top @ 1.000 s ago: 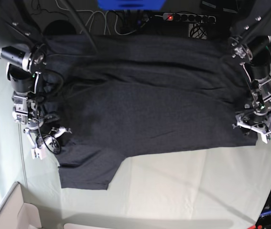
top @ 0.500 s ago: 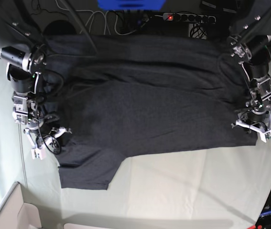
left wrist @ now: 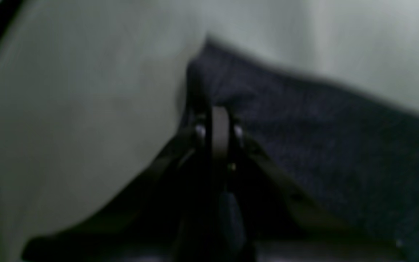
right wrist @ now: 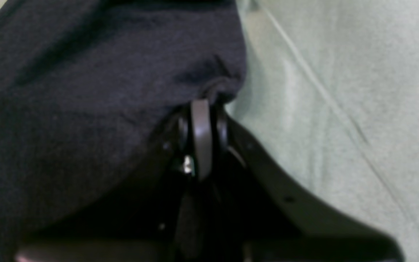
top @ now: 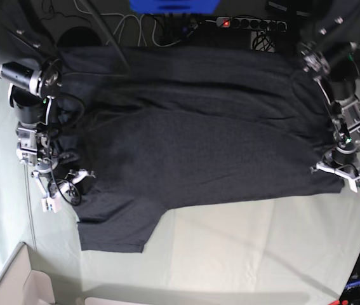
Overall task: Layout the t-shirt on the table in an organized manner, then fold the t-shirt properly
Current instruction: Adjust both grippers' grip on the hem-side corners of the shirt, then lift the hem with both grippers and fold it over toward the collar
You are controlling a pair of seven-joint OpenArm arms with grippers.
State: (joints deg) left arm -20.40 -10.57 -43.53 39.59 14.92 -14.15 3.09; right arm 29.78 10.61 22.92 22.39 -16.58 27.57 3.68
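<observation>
One bench (top: 249, 254) is all you've got to work with, covered in pale grey-green cloth with a few faint creases, and it runs out past the frame on the left of the base view. Behind the far edge the room goes dark: a power strip (top: 251, 24) with a red light, some loose cables (top: 135, 28), and a blue thing (top: 173, 5) at the top of the base view that I can't make out.

Count-wise: one t-shirt (top: 192, 140), two arms, one cardboard box (top: 14, 286). The t-shirt is black, spread wide across the far half of the bench, plain side up as far as I can see, with one sleeve sticking out toward the near left of the base view. A few ridges run across the upper part.

Your left gripper (left wrist: 216, 120) is clenched on the t-shirt's corner at the right edge of the base view; the wrist shot is blurry but you can see the fabric pinched at the tips. Your right gripper (right wrist: 202, 109) is clenched on the t-shirt's edge over on the other side, fabric bunched right at the tips.

Only a corner of the box shows at the bottom left, flap open. What little of the inside shows has nothing in it.
</observation>
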